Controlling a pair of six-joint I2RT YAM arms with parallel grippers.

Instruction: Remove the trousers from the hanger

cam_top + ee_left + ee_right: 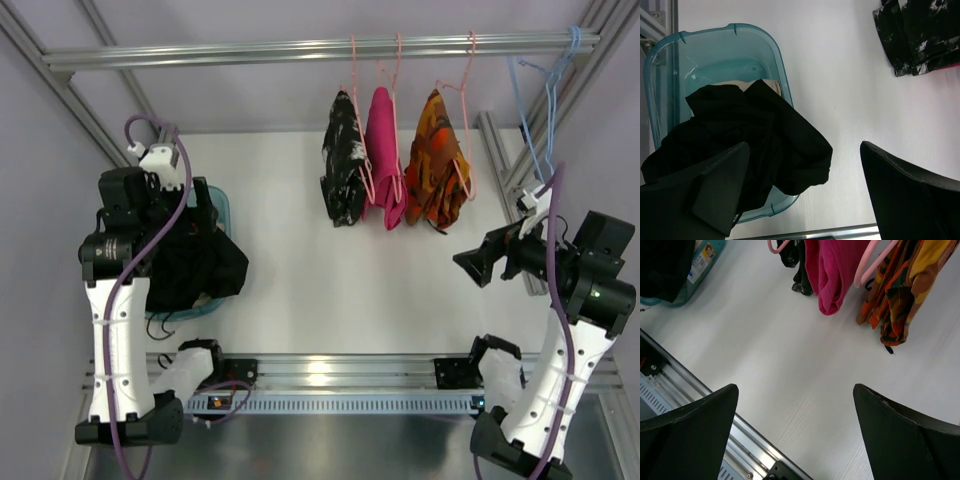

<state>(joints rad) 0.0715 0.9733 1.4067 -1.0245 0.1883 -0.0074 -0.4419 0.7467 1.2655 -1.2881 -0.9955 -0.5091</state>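
Observation:
The black, white-speckled trousers hang on a pale-pink wire hanger, leftmost of three garments on the top rail. Their lower end shows in the left wrist view, and a dark edge of them in the right wrist view beside a loop of the hanger. My left gripper is open and empty over a teal bin, well left of the trousers. My right gripper is open and empty above the table, below and right of the hanging clothes.
A magenta garment and an orange patterned one hang on pink hangers beside the trousers. Light-blue hangers hang at the rail's right end. The teal bin holds plain black clothes. A metal rail crosses the near edge.

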